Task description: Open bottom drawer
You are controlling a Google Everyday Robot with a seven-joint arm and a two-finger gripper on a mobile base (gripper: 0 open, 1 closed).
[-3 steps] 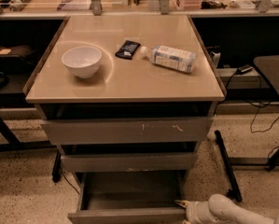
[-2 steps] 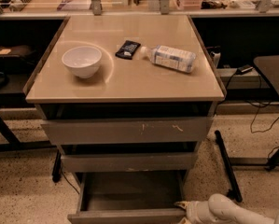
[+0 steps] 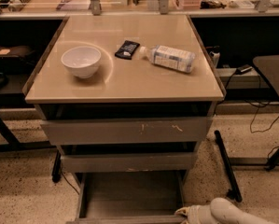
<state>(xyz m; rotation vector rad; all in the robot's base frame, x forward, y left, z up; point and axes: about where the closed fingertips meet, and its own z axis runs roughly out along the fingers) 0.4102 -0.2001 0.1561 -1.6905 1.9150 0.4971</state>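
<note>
1. Grey metal marks the one small change: the bottom drawer (image 3: 129,195) has its front strip a touch lower in the camera view than 1 second ago, closer to the bottom edge.
2. The gripper (image 3: 182,213) has dropped by about the same slight amount, along with the pale rounded arm (image 3: 225,212) behind it.
3. On the desk (image 3: 129,88) nothing has shifted. The white bowl (image 3: 81,61) is at the left, the black packet (image 3: 127,49) is near the middle towards the back, and the plastic bottle (image 3: 169,58) lies on its side at the right.
4. The bottom drawer stands pulled well out from under the other 2, at the foot of the cabinet just above the speckled floor (image 3: 22,195).
5. It is the narrowest of the 3. It has a shallow grey tray body with a flat floor, thin side walls, and a plain flat front seen only as a thin strip along the lower edge of the view.
6. Above it is the middle drawer front (image 3: 127,162), plain grey and wider. Above that is the top drawer front (image 3: 106,130), the widest, with pale scratch marks right of centre.
7. The gripper is at the lower right, at the right end of the bottom drawer's front. It is apart.
</note>
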